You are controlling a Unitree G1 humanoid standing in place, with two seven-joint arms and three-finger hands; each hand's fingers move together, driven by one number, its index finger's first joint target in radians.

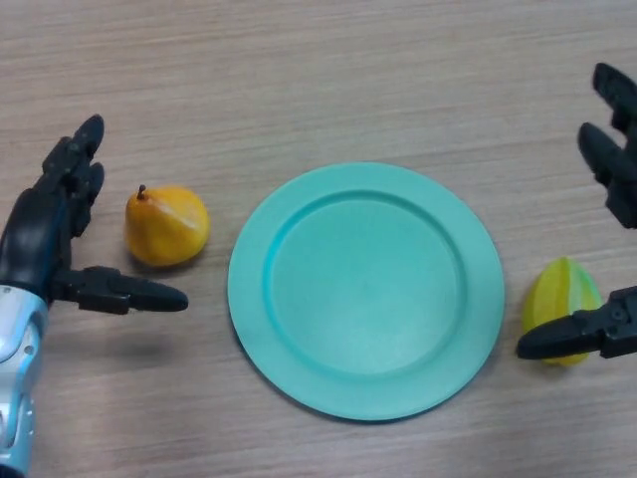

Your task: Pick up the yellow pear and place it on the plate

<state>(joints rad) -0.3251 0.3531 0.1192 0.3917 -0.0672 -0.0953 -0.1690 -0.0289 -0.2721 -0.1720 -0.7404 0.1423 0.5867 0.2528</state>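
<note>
The yellow pear lies on the table left of the teal plate, its stem pointing up and left. My left hand is open just left of the pear, with fingers stretched away to the left of it and the thumb reaching out in front of it, not touching it. The plate sits in the middle of the table with nothing on it. My right hand is open at the right edge of the view, its thumb lying in front of a yellow-green fruit.
A yellow-green ribbed fruit lies right of the plate, close to its rim and partly behind my right thumb. The table is pale wood grain.
</note>
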